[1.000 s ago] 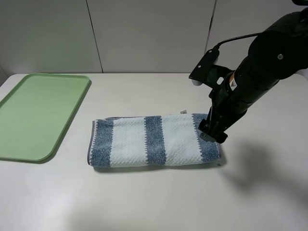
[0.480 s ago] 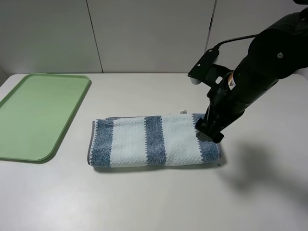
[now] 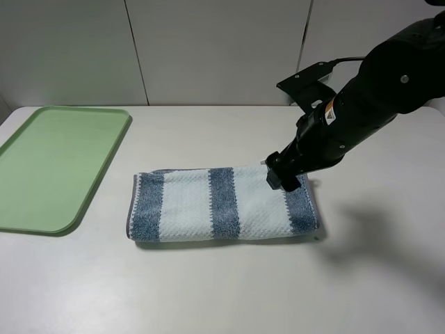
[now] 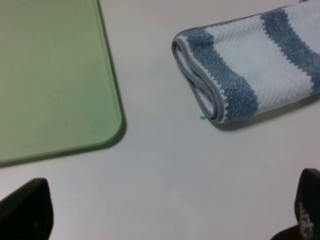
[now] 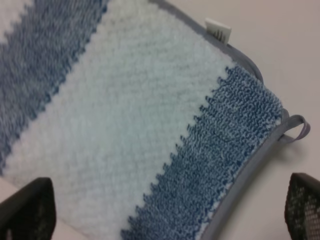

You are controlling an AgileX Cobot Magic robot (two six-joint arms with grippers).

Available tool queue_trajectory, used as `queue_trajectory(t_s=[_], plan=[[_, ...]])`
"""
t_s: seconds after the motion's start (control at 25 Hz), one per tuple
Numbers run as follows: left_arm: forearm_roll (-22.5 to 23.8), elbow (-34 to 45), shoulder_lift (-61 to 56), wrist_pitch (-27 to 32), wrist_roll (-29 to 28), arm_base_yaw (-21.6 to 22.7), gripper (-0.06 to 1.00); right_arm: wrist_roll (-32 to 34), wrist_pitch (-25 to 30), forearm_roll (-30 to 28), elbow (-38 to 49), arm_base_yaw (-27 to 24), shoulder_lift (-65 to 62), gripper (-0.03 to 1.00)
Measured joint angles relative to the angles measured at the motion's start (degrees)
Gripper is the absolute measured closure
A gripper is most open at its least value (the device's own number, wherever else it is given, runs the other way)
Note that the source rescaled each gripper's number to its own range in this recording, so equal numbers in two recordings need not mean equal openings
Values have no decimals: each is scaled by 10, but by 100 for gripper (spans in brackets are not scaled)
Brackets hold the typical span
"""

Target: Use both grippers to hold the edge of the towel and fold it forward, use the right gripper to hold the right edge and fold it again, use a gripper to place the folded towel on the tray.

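Already the towel (image 3: 222, 204) lies as a long doubled strip across the middle of the exterior frame, flat on the table (image 3: 208, 292), so the first forward fold looks done. The left wrist view shows its near end with the layers stacked. The second fold seems not yet made, since the strip is at full length.

The right gripper (image 3: 281, 179) is over the strip's right part, where the pale band meets the last dark stripe. In the right wrist view its fingertips (image 5: 25, 210) sit at the lower corners, spread wide with nothing held, and the corner loop (image 5: 295, 127) shows at the right edge. Whether it touches the cloth I cannot tell.

The left gripper (image 4: 165, 215) shows only in its own view, also wide and empty.

The tray (image 3: 42, 167) lies at the left of the exterior frame, well apart from the towel. By my reading the right-edge grasp, the second fold and the carry to the tray remain
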Motion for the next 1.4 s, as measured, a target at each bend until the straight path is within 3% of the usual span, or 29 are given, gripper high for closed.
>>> queue_trajectory(t_s=[0.6, 1.16, 1.4], plan=[[0, 1, 0, 0, 12, 0, -2, 184, -23, -7, 0, 0, 9, -3], [1, 2, 0, -1, 12, 0, -2, 231, 4, -9, 0, -2, 56, -3], [1, 2, 0, -1, 12, 0, -2, 232, 21, -4, 0, -46, 56, -3]])
